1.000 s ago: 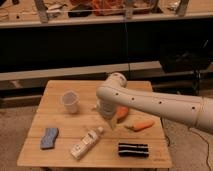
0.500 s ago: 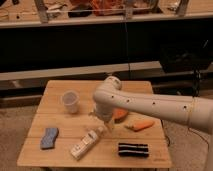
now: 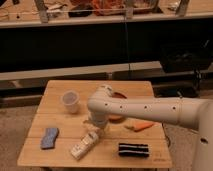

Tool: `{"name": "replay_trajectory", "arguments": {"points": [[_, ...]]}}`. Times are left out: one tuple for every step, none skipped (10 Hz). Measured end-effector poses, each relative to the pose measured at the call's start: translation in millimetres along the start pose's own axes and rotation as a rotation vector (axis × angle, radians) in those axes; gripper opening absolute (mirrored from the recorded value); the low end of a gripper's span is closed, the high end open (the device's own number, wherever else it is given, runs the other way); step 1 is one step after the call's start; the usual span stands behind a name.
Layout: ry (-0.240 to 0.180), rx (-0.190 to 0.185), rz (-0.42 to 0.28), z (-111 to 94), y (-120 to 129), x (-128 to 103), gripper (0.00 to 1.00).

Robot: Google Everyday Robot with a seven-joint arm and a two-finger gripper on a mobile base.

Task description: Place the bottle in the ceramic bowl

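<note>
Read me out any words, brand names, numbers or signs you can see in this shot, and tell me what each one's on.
No text can be read anywhere.
bottle: pale printed label, too blurred to read.
black packet: light stripe of markings, too blurred to read.
plastic cup, ceramic bowl, blue sponge: no lettering visible.
end effector, at the bottle's upper end: no markings visible.

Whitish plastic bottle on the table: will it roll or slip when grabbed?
The small whitish plastic bottle looks light. Lying on its side, it may roll if nudged. The tool, open over its far end, might slip on smooth plastic.
</note>
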Motion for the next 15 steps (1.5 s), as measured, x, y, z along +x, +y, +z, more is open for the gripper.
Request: {"name": "replay_trajectory", "arguments": {"points": [[-0.001, -0.003, -0.013, 4, -3, -2, 0.8], [-0.003, -0.007, -0.029, 11, -7, -5, 0.8], [-0.009, -0.012, -0.058, 24, -13, -11, 0.8], [-0.012, -0.017, -0.078, 30, -16, -15, 0.8], [-0.014, -0.019, -0.086, 31, -16, -16, 0.8], [-0.018, -0.02, -0.093, 33, -15, -16, 0.8], [-0.025, -0.02, -0.103, 39, -17, -18, 0.8], [-0.027, -0.019, -0.104, 42, -18, -17, 0.8], [-0.032, -0.019, -0.107, 48, -20, -18, 0.8], [-0.034, -0.019, -0.111, 50, -21, -18, 0.8], [-0.037, -0.02, -0.113, 51, -21, -17, 0.8], [-0.04, -0.022, -0.117, 52, -23, -17, 0.8], [-0.042, -0.022, -0.121, 54, -25, -18, 0.8], [-0.044, -0.023, -0.122, 56, -28, -19, 0.8], [-0.044, -0.022, -0.12, 56, -28, -19, 0.78]]}}
